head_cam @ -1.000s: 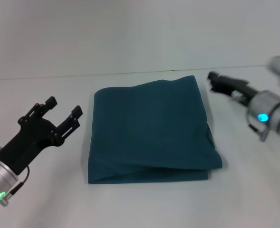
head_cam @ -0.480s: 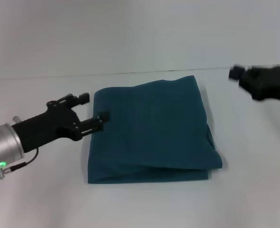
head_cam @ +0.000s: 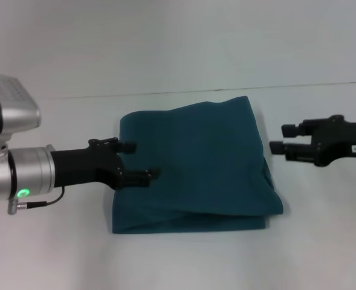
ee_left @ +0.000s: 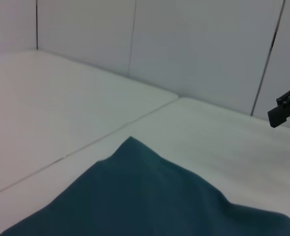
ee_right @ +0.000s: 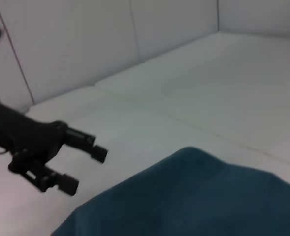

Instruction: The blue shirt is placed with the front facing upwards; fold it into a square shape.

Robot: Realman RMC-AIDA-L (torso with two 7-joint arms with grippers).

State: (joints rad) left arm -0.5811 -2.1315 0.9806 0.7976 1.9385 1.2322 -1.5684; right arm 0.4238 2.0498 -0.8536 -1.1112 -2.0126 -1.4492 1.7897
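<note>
The blue shirt [head_cam: 196, 163] lies folded into a rough square in the middle of the white table, plain teal side up, with no lettering or collar showing. My left gripper [head_cam: 141, 160] is open and reaches sideways over the shirt's left edge, empty. My right gripper [head_cam: 279, 138] is open and empty, just off the shirt's right edge and pointing at it. The left wrist view shows the shirt [ee_left: 149, 196] and the right gripper [ee_left: 286, 105] far off. The right wrist view shows the shirt [ee_right: 199, 196] and the open left gripper [ee_right: 85, 169].
The white table [head_cam: 184, 266] lies all around the shirt. A pale wall [head_cam: 178, 42] rises behind the table's far edge. The shirt's front right corner [head_cam: 274, 208] bulges slightly, with layers showing along the front fold.
My left gripper has swung right, from beside the shirt to over its left edge. My right gripper has moved from the back right to the shirt's right edge. The shirt has not moved.
</note>
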